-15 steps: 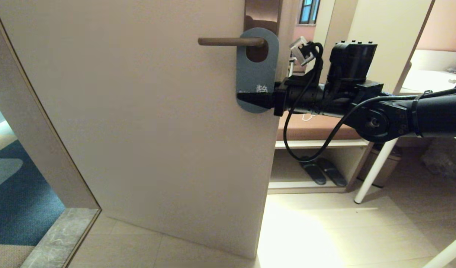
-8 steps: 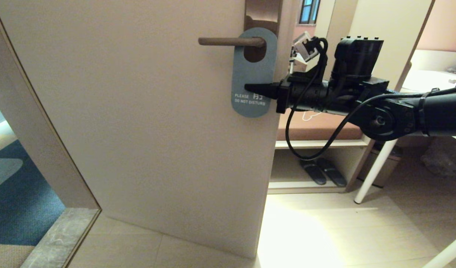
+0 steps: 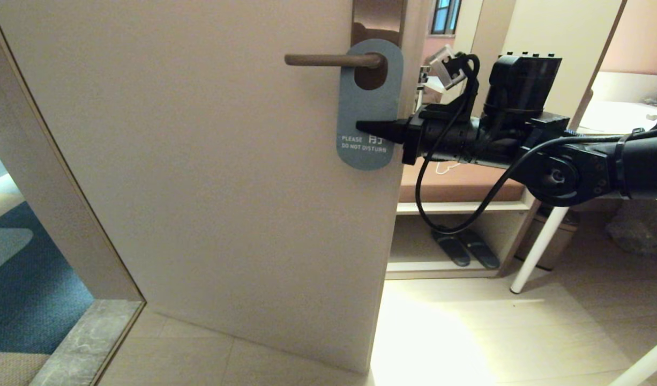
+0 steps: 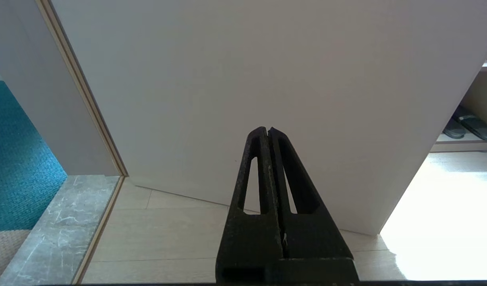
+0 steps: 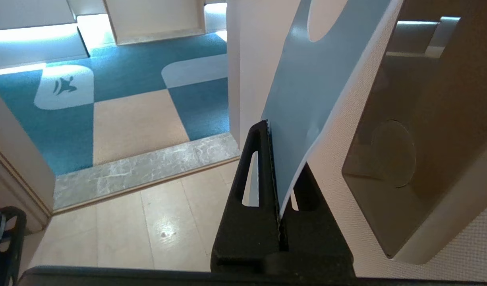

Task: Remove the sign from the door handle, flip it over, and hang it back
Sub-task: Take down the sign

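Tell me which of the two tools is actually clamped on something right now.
The right tool: it is shut on the blue sign hanging from the door handle. The left tool is shut on nothing.

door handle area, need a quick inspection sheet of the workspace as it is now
surface: pale door standing open, pale tiled floor below
job's things: sign, blue DO NOT DISTURB side out, hanging on door handle
clutter: slippers on the low shelf
grippers: right gripper shut on the sign's edge; left gripper shut, holding nothing, low before the door
cables: black cable looping under the right arm
surroundings: blue carpet past the doorway, white table leg on the right
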Motion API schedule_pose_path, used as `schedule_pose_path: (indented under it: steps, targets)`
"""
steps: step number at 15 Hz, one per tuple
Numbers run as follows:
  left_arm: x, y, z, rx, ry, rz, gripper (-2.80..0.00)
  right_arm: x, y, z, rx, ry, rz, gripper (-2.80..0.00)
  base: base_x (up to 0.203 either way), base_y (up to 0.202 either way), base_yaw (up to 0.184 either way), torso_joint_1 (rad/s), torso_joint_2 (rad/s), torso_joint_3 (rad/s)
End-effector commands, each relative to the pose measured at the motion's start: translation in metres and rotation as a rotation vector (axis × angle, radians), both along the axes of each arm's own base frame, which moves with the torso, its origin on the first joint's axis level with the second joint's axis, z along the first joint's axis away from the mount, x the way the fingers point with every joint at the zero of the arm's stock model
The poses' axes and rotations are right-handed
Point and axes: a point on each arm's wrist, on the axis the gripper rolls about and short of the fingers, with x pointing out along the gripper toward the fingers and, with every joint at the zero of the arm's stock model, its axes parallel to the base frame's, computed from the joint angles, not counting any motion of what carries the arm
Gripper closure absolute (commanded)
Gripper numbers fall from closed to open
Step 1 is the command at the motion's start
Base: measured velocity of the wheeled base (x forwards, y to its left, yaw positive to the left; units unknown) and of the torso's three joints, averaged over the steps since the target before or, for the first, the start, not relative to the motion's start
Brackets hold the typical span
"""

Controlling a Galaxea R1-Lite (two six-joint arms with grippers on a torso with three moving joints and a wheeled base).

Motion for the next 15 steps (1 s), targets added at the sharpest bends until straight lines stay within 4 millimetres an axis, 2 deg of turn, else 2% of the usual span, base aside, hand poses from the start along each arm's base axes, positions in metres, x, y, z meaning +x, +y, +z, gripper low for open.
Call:
schedule_pose_path:
  steps: [1, 10, 15]
  targets:
    - [0.000, 0.000, 0.000, 0.000, 0.000, 0.001, 0.00, -0.003, -0.001, -0.001, -0.003, 0.001, -0.018, 0.00, 0.000, 0.000, 0.000, 0.000, 0.00, 0.000]
    - [0.000, 0.000, 0.000, 0.000, 0.000, 0.001, 0.00, -0.011, 0.015, 0.000, -0.003, -0.010, -0.023, 0.00, 0.000, 0.000, 0.000, 0.000, 0.00, 0.000]
    - [0.000, 0.000, 0.000, 0.000, 0.000, 0.001, 0.00, -0.012, 0.022, 0.000, -0.023, -0.051, -0.081, 0.00, 0.000, 0.000, 0.000, 0.000, 0.00, 0.000]
